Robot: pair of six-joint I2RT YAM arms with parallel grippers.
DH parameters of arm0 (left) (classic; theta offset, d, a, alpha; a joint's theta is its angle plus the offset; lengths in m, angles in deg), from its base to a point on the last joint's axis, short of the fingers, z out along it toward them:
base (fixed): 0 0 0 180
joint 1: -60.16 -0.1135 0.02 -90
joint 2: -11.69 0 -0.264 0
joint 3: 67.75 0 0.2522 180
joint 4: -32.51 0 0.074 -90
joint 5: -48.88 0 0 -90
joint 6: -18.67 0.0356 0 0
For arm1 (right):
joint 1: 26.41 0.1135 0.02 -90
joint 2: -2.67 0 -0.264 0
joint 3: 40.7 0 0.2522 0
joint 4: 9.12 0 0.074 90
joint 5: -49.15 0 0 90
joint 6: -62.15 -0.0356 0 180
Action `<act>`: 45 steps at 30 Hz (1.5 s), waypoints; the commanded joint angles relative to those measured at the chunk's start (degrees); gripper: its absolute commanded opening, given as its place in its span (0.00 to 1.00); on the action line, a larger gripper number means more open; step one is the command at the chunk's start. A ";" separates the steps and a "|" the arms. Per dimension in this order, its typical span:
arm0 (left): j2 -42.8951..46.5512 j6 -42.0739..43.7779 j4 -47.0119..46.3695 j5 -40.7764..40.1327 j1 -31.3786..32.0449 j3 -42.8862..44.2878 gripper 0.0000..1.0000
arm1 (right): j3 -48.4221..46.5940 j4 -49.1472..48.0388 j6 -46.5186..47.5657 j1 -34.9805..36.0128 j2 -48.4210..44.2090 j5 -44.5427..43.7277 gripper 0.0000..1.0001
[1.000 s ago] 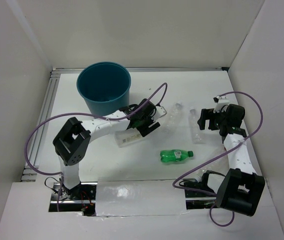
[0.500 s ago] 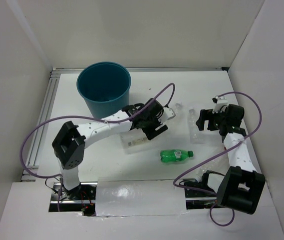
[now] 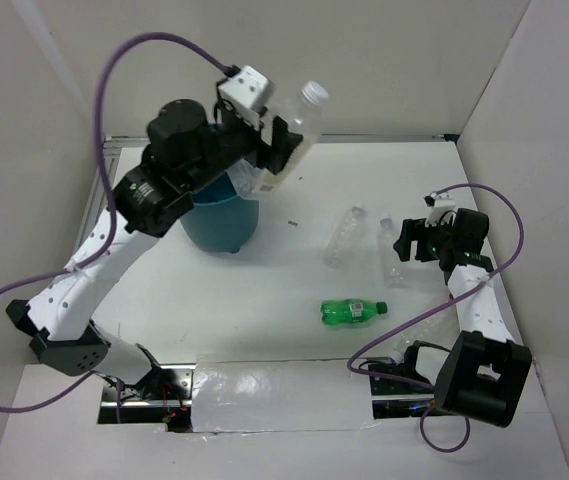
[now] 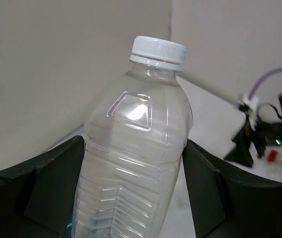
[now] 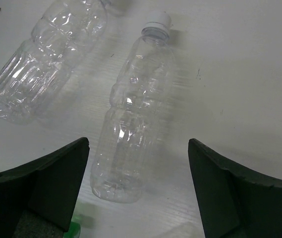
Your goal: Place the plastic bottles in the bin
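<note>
Five bottles: one aloft, four lying on the desk.
Left claw: clenched on a clear white-capped bottle, tilted, upper middle of the overhead frame, by the bin's right edge.
Bin: teal, upper left (partly behind the left arm).
Right claw: released, astride a second clear bottle, not touching.
Third clear bottle: just beside it.
Green bottle: lower centre, apart.

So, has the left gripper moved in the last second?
Yes. The left gripper has risen from the table right of the bin to above the bin's right edge, gripping a clear bottle.
</note>
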 commanded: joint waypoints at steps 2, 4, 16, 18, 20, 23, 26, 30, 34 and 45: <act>2.92 -1.95 -11.11 -4.93 -5.73 -3.02 0.00 | -0.89 0.64 1.34 -0.33 0.61 1.82 0.82; 3.62 -1.42 -12.54 -8.28 -8.81 -5.56 0.00 | -1.42 0.64 1.35 -0.33 0.61 2.44 0.80; 0.02 -3.17 -14.30 -15.58 -23.24 -13.93 0.11 | -8.26 6.08 2.58 -0.33 10.44 4.90 1.00; -0.51 -3.18 -14.30 -15.58 -23.24 -14.63 0.51 | -9.06 6.09 2.58 0.20 12.03 4.90 1.00; -0.51 -3.18 -14.30 -15.58 -22.54 -14.63 0.74 | -9.59 4.69 2.58 1.42 13.52 2.72 1.00; -0.51 -1.78 -14.30 -16.28 -20.61 -13.85 0.93 | -10.29 2.84 2.58 3.27 16.42 -1.06 1.00; 0.02 1.64 -12.72 -19.18 -17.01 -11.30 0.98 | -12.40 1.97 1.97 5.21 21.51 -4.58 1.00; 1.16 3.58 -12.10 -21.99 -15.24 -12.59 1.00 | -12.93 0.73 0.38 6.53 25.91 -6.26 0.99; 1.69 1.83 -11.49 -20.15 -18.22 -15.51 1.00 | -12.41 -0.50 -0.15 7.06 27.14 -6.26 0.99; 6.17 4.81 -8.68 -5.49 -4.80 -13.75 1.00 | -13.72 1.42 0.38 8.73 32.07 -6.87 0.69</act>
